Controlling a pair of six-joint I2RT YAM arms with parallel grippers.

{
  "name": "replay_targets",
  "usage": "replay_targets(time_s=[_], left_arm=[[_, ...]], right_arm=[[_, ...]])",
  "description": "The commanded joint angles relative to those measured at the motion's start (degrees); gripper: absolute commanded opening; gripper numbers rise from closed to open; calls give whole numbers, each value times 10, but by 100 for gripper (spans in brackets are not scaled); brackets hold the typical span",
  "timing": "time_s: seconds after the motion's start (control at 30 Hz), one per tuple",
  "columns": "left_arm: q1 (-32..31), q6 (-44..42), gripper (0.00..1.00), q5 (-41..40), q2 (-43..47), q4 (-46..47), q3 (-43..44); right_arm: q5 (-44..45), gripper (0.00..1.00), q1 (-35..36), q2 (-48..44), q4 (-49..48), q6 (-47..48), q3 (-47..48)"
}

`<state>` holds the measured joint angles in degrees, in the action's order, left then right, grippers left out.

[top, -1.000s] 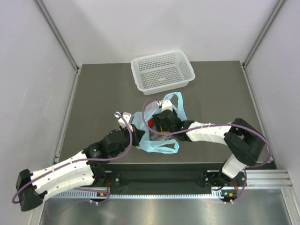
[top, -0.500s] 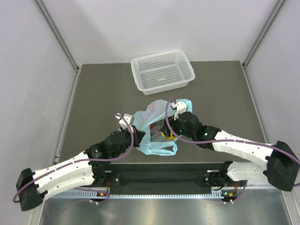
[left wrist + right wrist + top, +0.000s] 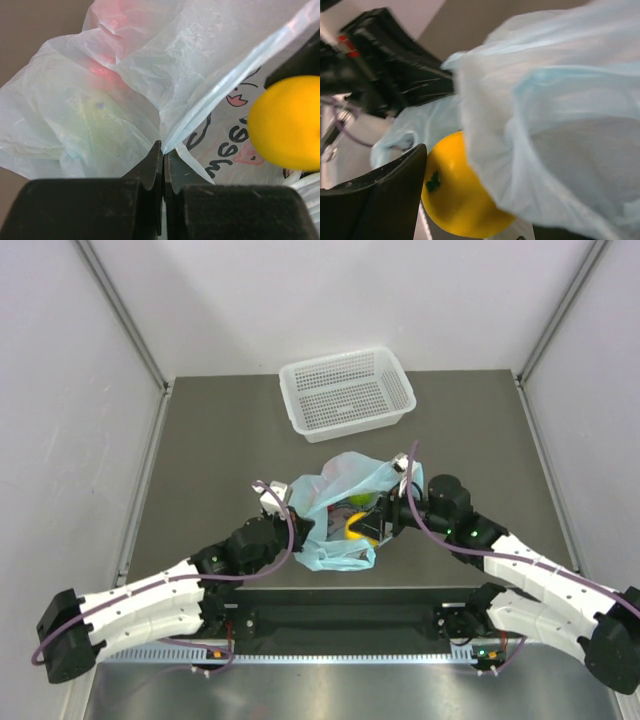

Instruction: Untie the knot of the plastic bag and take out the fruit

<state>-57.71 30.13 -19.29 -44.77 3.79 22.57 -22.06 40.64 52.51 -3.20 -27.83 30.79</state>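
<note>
The dark table (image 3: 200, 440) carries a white perforated basket (image 3: 347, 392) and, nearer, the plastic bag (image 3: 338, 553).

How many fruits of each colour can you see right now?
yellow fruit: 1
green fruit: 1
red fruit, dim through the plastic bag: at least 1
Total: 3 seen; the bag may hide more.

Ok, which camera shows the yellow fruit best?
Left wrist: the yellow fruit is large and sharp, clipped only at the frame edge. Right wrist shows it fairly sharp, but half behind the bag. The top view shows it small, at the bag's mouth.
</note>
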Motion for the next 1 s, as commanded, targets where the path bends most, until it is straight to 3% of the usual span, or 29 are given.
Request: replay_targets(time_s=[0.0, 0.33, 0.57, 0.73, 0.8, 0.97], left_arm=[[3, -2, 0, -26, -1, 41, 14], [4, -26, 0, -19, -51, 71, 68], [7, -57, 0, -45, -51, 75, 101], [13, -77, 0, -35, -58, 81, 111], [15, -77, 0, -21, -68, 81, 107], [15, -61, 0, 21, -78, 85, 81]], right_arm=[[-199, 33, -14, -7, -84, -13, 14], [-415, 35, -15, -14, -233, -63, 9], [-476, 34, -14, 15, -174, -44, 39], [-484, 32, -13, -29, -183, -41, 41], [-479, 27, -20, -46, -167, -23, 77], [-411, 0, -53, -31, -18, 55, 179]])
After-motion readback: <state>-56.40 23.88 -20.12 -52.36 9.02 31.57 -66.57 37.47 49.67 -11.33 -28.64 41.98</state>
